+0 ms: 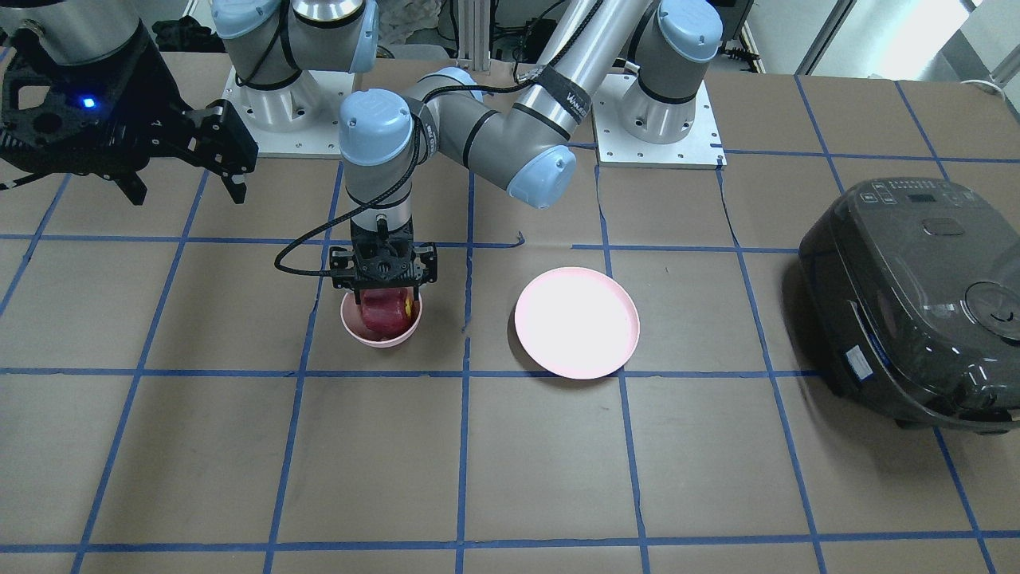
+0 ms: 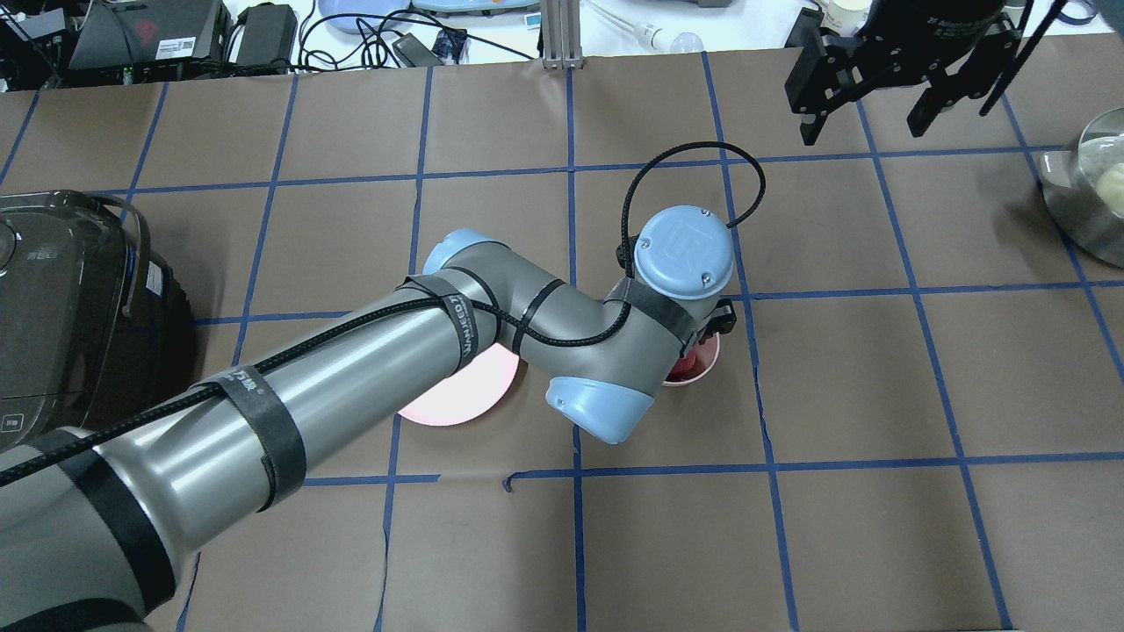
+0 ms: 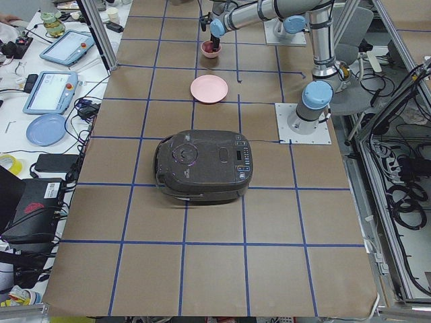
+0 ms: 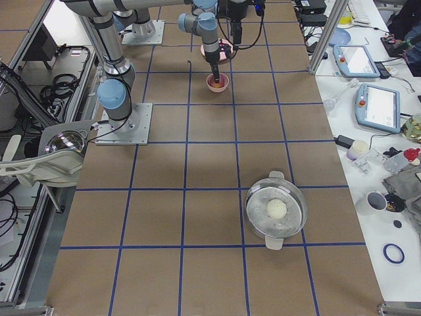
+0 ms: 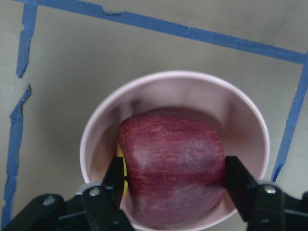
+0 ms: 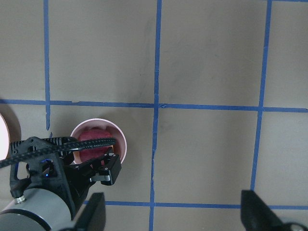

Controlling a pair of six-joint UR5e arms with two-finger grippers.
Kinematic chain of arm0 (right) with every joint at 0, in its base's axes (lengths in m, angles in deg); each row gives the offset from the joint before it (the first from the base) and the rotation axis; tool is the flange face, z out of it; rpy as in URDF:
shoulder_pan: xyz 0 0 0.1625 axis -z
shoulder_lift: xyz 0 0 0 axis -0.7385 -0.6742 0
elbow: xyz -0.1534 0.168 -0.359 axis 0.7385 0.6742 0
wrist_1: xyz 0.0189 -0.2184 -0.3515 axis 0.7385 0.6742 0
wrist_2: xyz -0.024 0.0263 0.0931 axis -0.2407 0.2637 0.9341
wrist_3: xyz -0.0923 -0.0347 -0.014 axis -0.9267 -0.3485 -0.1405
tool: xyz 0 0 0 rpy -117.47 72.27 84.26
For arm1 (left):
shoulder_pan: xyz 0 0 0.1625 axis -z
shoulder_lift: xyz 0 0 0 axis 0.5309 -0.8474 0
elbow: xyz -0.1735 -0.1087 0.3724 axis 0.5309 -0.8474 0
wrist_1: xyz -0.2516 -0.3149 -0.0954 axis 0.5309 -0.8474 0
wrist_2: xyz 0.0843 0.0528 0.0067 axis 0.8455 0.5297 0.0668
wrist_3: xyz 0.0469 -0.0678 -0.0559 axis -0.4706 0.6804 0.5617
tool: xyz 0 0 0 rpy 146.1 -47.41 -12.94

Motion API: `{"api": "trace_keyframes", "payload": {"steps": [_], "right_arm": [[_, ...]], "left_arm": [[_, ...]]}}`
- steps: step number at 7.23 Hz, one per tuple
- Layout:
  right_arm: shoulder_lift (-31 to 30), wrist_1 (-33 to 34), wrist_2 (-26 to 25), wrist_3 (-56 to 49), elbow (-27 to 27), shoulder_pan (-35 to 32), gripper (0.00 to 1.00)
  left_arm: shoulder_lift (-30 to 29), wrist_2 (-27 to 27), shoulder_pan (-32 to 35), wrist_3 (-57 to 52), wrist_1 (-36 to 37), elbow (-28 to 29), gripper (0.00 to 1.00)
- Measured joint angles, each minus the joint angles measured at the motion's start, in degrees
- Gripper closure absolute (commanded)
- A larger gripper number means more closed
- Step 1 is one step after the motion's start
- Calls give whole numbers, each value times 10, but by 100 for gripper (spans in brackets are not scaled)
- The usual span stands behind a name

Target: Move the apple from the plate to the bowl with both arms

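The dark red apple sits inside the small pink bowl, low in it. My left gripper stands over the bowl and is opening around the apple, one finger on each side. In the front view the same gripper hangs straight down into the bowl with the apple between its fingers. The flat pink plate lies bare beside the bowl. My right gripper is open and empty, high above the table and well away from the bowl. From overhead my left arm hides part of the plate.
A dark rice cooker stands at the table's end on my left. A metal pot with a pale ball in it sits at the far right edge. Blue tape lines grid the brown table.
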Motion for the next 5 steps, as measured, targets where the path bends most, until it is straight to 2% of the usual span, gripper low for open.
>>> {"api": "trace_keyframes", "payload": {"steps": [2,5], "right_arm": [[0,1,0,0,0,0,0],[1,1,0,0,-1,1,0]], "left_arm": [[26,1,-30,-41,-5,-5,0],[95,3,-160,-200,-78,-34,0]]}}
